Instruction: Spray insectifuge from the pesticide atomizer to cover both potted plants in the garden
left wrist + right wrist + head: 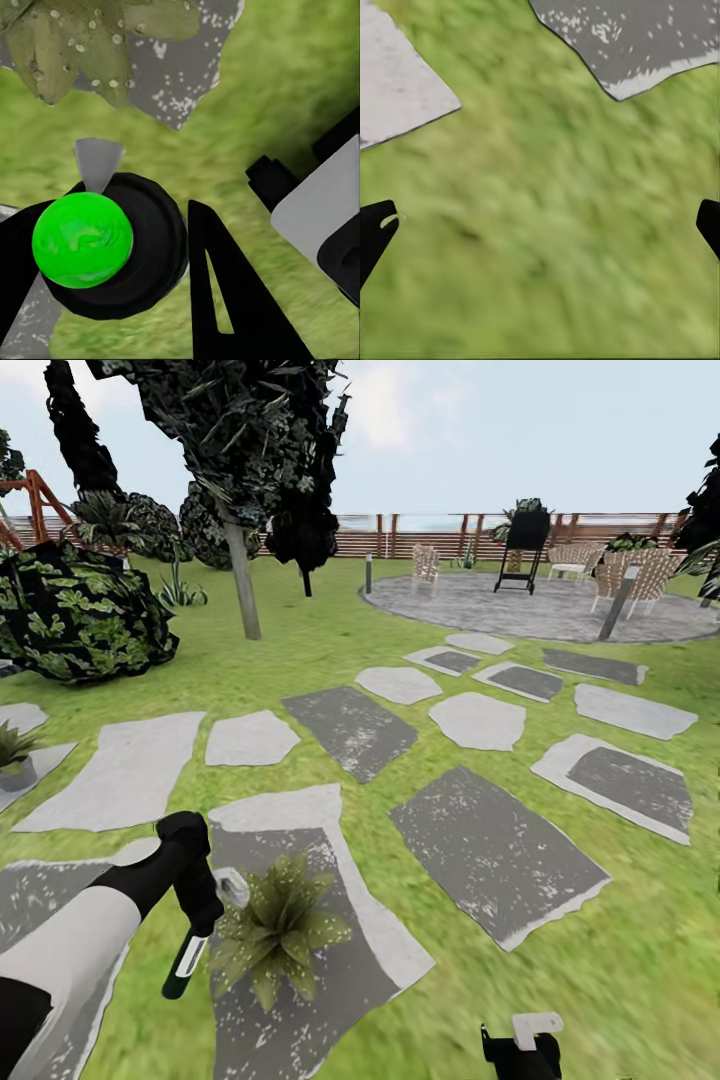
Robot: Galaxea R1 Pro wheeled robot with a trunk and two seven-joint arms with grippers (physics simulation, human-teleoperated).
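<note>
open hand [540, 225] over lawn [547, 210]

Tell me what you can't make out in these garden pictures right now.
- Near potted plant: its pot is hidden under its leaves in the head view.
- Second potted plant: cut off by the head view's left edge.
- Atomizer: its body is hidden behind the green cap in the left wrist view.
- Right gripper: cut off by the head view's bottom edge.
</note>
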